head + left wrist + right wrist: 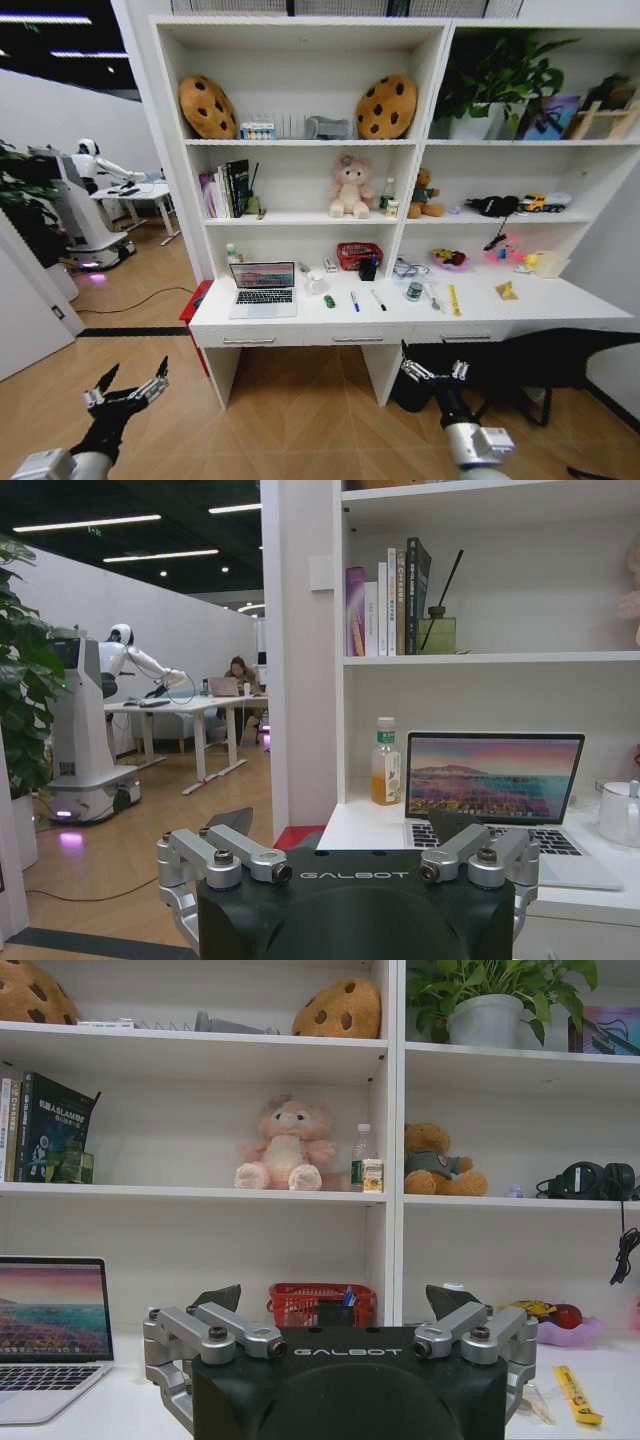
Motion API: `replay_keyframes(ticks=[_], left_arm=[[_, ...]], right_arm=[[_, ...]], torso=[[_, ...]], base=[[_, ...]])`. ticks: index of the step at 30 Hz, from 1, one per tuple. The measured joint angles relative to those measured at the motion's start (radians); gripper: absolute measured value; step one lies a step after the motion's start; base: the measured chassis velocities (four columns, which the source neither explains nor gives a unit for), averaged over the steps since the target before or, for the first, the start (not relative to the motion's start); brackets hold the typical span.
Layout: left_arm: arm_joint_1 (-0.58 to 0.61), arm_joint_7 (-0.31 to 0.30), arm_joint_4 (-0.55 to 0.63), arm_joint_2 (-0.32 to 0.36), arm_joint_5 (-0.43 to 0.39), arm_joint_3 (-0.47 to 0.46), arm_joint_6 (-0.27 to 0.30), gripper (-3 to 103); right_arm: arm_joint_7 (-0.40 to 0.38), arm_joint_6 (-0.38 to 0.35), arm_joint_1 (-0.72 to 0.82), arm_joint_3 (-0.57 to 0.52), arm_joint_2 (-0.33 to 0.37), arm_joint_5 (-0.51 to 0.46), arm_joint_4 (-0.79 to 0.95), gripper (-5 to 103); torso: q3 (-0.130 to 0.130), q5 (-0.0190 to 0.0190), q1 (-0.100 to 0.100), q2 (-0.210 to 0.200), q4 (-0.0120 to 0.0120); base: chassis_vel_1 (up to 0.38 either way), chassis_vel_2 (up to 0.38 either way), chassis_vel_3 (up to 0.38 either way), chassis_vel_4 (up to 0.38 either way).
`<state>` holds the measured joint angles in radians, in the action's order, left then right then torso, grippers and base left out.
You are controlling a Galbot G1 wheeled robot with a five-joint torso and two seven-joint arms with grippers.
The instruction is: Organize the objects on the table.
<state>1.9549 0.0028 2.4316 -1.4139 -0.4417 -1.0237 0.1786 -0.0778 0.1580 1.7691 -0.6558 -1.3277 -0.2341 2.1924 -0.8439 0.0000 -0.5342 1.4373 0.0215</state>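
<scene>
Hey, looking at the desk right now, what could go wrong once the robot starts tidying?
The blue pen, marker and green toy car lie close together near the table front edge; a reach might knock one off. The laptop stands open, so its screen could get bumped. Both grippers, left and right, hang open, short of the desk.

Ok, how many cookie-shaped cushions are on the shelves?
2, both on the top shelf's left bay: one cookie cushion at its left end, the other cookie cushion at its right end. None seems hidden.

My head camera looks down on the whole table, both wrist cameras sit lower, level, facing the shelves, sharing the silver laptop.
</scene>
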Motion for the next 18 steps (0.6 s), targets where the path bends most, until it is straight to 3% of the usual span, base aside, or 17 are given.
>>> replay_keyframes(ticks=[12, 18], left_arm=[[0.001, 0.034, 0.007, -0.003, 0.059, 0.001, -0.024, 99], [0.003, 0.042, 0.000, -0.008, 0.083, 0.005, -0.038, 99]], right_arm=[[-0.032, -0.006, -0.002, -0.001, -0.003, 0.008, -0.004, 100], [-0.030, 0.001, 0.007, 0.000, -0.009, 0.013, -0.003, 100]], torso=[[0.000, 0.0000, 0.000, 0.000, 0.0001], [0.000, 0.0000, 0.000, 0.000, -0.0001]], base=[[-0.018, 0.011, 0.015, -0.019], [-0.104, 0.112, 0.133, -0.111]])
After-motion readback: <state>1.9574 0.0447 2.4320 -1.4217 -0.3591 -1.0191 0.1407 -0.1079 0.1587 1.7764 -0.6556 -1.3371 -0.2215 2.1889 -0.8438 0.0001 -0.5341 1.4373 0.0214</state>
